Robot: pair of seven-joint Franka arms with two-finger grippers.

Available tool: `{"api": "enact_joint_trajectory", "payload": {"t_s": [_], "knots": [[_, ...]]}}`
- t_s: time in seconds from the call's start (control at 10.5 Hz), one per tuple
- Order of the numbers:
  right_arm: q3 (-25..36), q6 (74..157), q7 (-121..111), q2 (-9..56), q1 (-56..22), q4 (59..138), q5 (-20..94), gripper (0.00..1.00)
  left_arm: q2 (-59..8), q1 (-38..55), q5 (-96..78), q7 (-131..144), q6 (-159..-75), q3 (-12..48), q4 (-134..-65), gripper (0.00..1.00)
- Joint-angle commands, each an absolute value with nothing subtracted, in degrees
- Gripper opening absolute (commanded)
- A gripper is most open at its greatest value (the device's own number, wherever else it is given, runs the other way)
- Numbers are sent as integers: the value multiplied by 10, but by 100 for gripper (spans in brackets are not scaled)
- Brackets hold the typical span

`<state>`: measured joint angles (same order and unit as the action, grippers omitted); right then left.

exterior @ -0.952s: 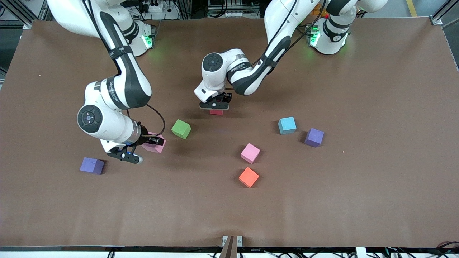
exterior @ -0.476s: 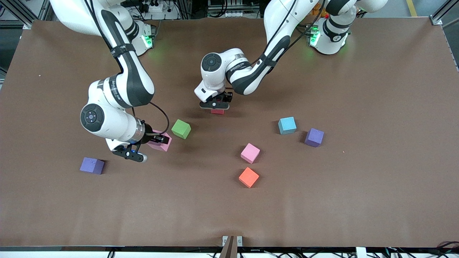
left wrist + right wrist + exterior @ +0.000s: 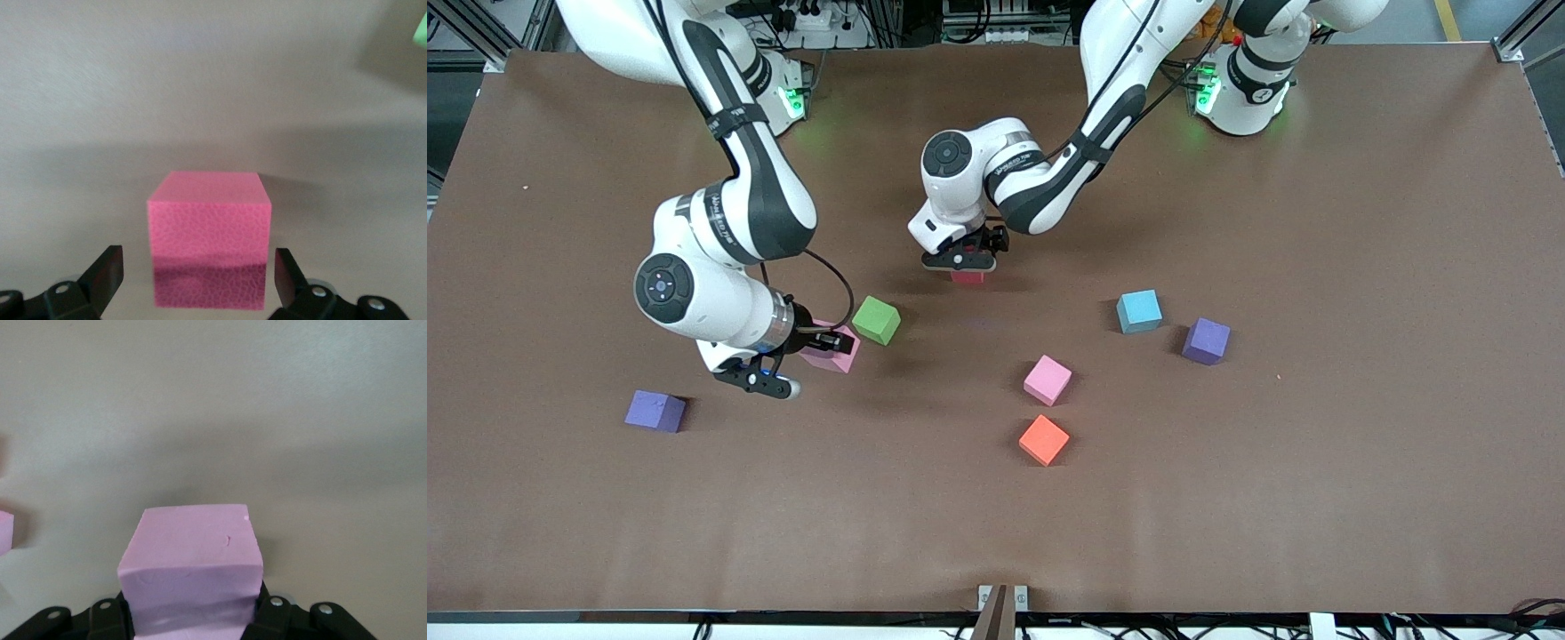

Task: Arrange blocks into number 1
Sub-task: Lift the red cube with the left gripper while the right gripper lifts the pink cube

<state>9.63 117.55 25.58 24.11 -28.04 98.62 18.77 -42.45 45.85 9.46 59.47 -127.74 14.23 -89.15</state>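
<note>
L claw (image 3: pixel 200 280) open round red block (image 3: pixel 209 240); R claw (image 3: pixel 193 610) grips pink block (image 3: pixel 191 563).

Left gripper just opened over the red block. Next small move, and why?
Probably lift the left gripper straight up. Its fingers stand apart from the red block, which rests on the table, so it looks released. Rising clear should avoid nudging it while the right gripper carries in its clamped pink block.
</note>
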Motion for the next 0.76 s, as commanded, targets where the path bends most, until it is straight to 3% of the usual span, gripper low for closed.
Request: {"api": "enact_joint_trajectory", "payload": {"t_s": [0.0, 0.29, 0.67], "knots": [[102, 1180, 264, 221, -304, 1004, 196, 55, -365, 455, 107, 620, -1225, 130, -896, 100], [102, 1185, 265, 224, -336, 1005, 198, 55, -325, 414, 107, 634, -1202, 127, -903, 100], [102, 1235, 265, 259, -387, 1005, 249, 55, -322, 282, 107, 649, -1205, 127, -899, 100]]}}
